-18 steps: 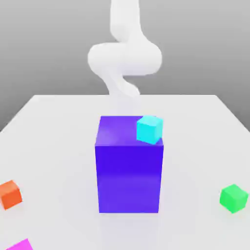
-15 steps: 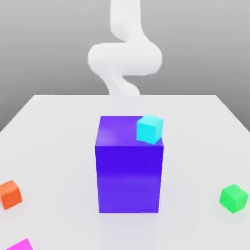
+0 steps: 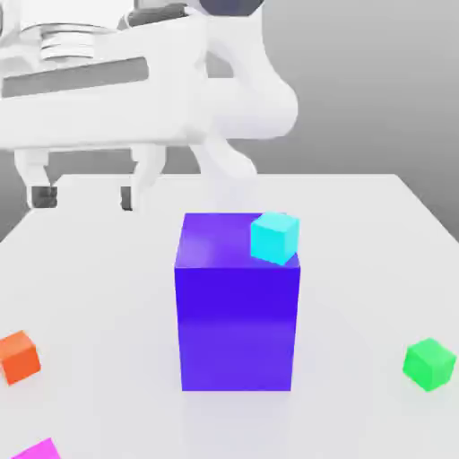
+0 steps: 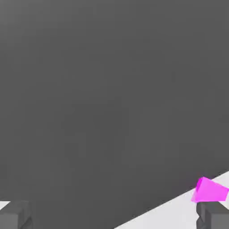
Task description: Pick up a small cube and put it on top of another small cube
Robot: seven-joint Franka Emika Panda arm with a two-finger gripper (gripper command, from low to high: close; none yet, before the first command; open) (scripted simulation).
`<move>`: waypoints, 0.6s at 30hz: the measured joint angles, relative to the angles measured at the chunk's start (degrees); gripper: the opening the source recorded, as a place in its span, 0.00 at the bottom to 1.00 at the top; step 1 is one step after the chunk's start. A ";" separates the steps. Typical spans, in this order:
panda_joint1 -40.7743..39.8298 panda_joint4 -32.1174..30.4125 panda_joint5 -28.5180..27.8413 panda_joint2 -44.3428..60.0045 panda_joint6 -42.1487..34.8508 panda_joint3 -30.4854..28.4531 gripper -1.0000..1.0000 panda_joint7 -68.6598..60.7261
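Two fingers wide apart, gripper [image 3: 83,196] empty, high above table [image 3: 108,269]; ready to drop onto pink cube [image 3: 36,450]; green cube [image 3: 428,363] waits far off.

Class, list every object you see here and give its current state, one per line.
Pincer: open, holding nothing, above the table.
Small magenta cube: on the white table, untouched.
Small green cube: on the table, nothing stacked on it.
Small cyan cube: atop the big blue-purple block.
Small orange cube: on the table.

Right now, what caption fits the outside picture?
Open hand hovers high beside the blue block topped by a cyan cube.
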 joint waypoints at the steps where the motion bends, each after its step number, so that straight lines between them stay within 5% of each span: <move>1: -0.57 0.28 0.30 2.08 0.47 -0.24 0.50 0.60; 17: -6.17 5.52 4.89 35.25 10.93 -2.41 0.50 8.05; 18: -6.55 5.93 5.30 36.97 12.20 -1.95 0.00 7.79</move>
